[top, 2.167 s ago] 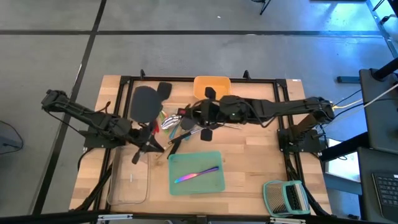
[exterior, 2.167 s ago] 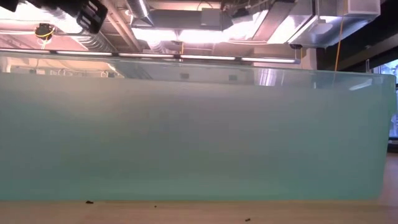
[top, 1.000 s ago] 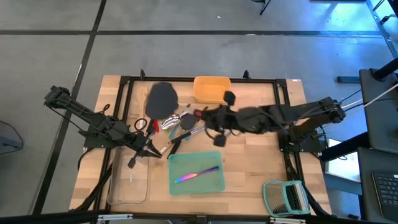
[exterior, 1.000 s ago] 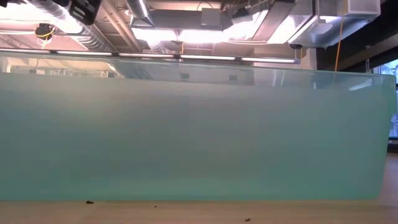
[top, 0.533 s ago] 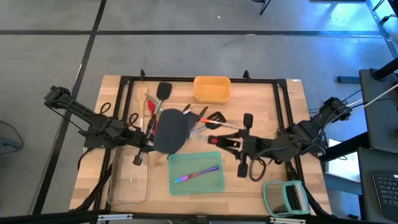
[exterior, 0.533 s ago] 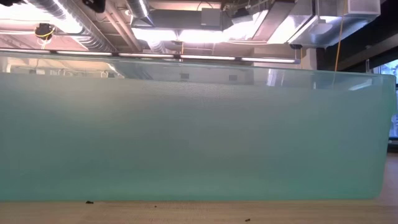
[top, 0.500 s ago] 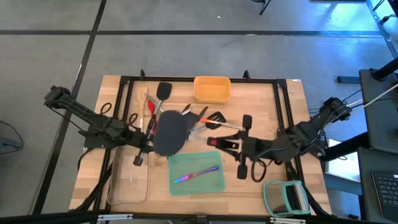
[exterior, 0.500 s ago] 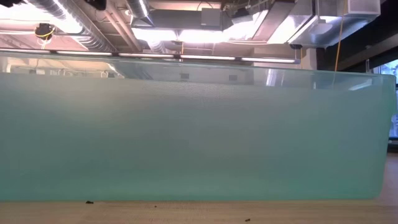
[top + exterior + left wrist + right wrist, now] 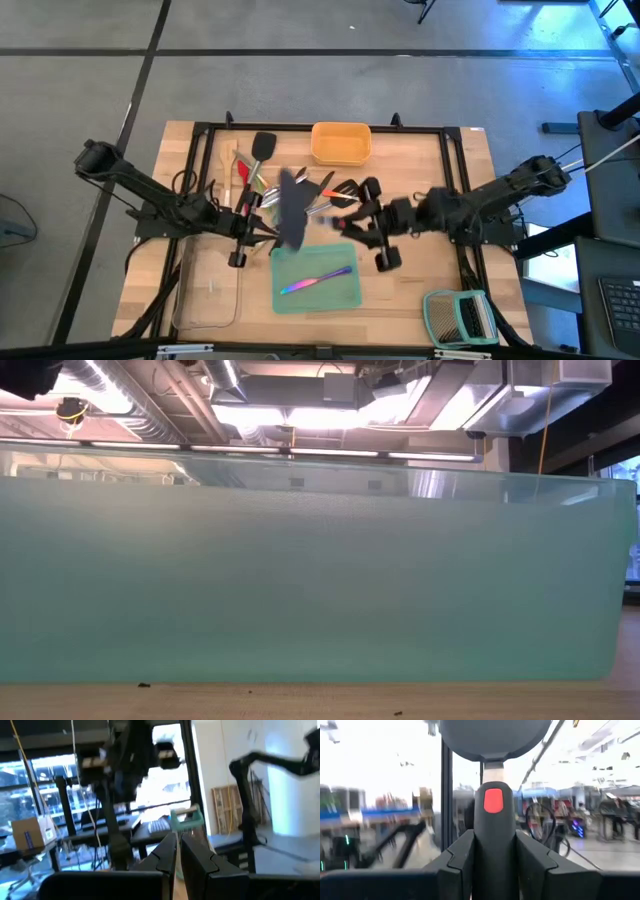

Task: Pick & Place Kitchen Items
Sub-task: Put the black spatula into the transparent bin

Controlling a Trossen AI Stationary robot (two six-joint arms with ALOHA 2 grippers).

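My right gripper (image 9: 352, 222) reaches in from the table's right, shut on a black spatula (image 9: 293, 212). The spatula's round blade (image 9: 492, 735) rises beyond the fingers, and its handle carries a red mark (image 9: 493, 800). The blade hangs over the near side of a pile of kitchen items (image 9: 300, 190) at the table's middle. My left gripper (image 9: 268, 234) is just left of the blade, shut and holding nothing (image 9: 177, 842). An iridescent knife (image 9: 318, 280) lies in the teal tray (image 9: 345, 298). A black turner (image 9: 262, 148) lies at the far left of the pile. My right gripper pinches the spatula's handle (image 9: 493, 845) between its two fingers, just short of the red mark. The fingers come from the table's right, slanting upward, and lie along the handle. The spatula is lifted clear, its blade out ahead of the fingers and higher than them.
A yellow tray (image 9: 340, 142) stands at the far edge and a clear tray (image 9: 212, 290) at the near left. A green-framed rack (image 9: 458, 318) sits at the near right corner. The teal tray's wall (image 9: 320, 580) fills the low view.
My right gripper pulled the spatula off the pile's far left toward the near right, then came back a little toward the left and tipped upward. The blade, seen flat before, now shows narrow from above. My left gripper went slightly toward the right and tipped its fingers up.
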